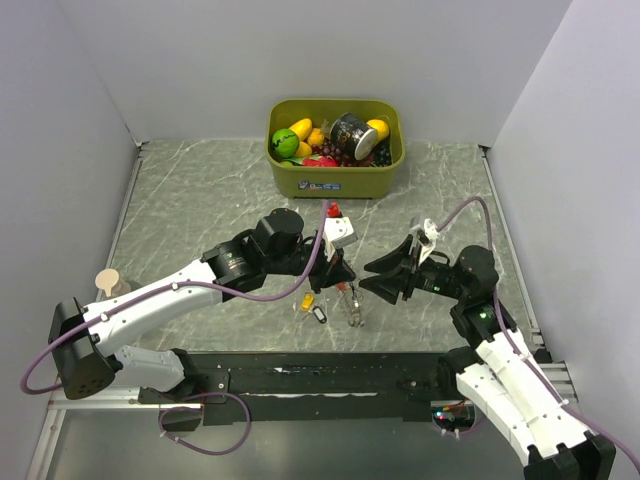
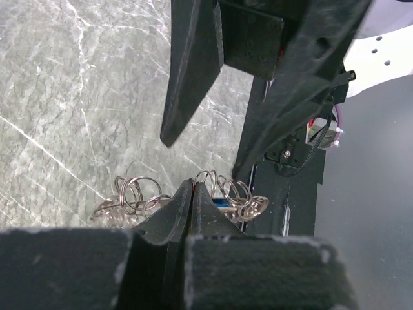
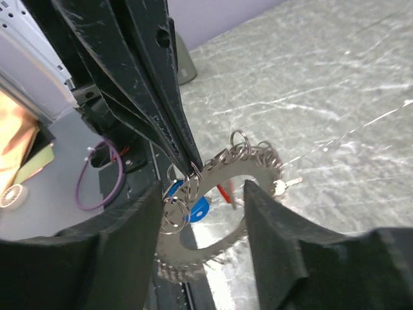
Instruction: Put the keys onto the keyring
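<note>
Above the table (image 1: 200, 200), left gripper (image 2: 194, 190) pinches the keyring (image 3: 261, 161); right gripper (image 1: 366, 277) stands open close by.

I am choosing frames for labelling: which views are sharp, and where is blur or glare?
Top external: evenly lit and sharp. Left wrist: the left gripper is dark and blurred near the lens. Right wrist: the right gripper blurs near the lens; the keyring is sharper, with glints.

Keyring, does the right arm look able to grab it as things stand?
Probably yes. The right pincer is open, with one finger on each side of the keyring. The left pincer is shut on one spot of the rim, which leaves the rest of the rim free.
</note>
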Controlling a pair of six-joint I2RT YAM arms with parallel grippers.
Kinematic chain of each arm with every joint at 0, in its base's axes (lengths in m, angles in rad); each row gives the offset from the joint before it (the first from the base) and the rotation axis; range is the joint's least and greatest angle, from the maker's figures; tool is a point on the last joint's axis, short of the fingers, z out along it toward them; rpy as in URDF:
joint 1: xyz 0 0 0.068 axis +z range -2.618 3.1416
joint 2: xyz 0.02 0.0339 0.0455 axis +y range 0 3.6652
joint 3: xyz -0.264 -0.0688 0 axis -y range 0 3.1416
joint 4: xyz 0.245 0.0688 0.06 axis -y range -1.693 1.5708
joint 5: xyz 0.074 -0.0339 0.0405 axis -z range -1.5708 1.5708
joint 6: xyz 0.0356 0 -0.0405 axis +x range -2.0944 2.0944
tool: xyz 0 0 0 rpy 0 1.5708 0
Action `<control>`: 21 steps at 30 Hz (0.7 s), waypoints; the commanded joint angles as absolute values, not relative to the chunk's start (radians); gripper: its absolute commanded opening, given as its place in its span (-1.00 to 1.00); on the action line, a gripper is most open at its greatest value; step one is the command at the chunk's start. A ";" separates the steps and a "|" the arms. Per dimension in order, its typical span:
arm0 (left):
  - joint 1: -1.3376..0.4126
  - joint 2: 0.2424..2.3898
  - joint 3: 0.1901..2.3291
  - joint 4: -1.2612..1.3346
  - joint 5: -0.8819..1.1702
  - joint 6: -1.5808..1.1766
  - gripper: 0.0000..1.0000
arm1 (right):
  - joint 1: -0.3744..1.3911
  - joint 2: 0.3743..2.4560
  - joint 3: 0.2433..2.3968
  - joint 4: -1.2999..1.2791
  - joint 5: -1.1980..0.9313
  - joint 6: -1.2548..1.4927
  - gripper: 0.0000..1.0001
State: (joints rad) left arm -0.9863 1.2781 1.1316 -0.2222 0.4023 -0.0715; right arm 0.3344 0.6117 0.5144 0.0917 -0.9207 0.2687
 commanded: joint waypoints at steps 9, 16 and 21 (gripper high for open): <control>-0.992 1.249 1.150 -0.147 0.416 -0.072 -0.98 | 0.388 0.690 0.511 0.169 -0.977 0.276 -0.27; -0.992 1.246 1.149 -0.155 0.393 -0.074 -0.98 | 0.405 0.678 0.522 0.155 -0.953 0.259 -1.00; -0.992 1.226 1.129 -0.138 0.316 -0.110 0.09 | 0.403 0.652 0.529 0.118 -0.942 0.221 -1.00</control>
State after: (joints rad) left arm -0.9878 1.2778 1.1316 -0.2222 0.3817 -0.0689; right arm 0.3935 0.6823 0.5102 0.1173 -0.9440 0.2626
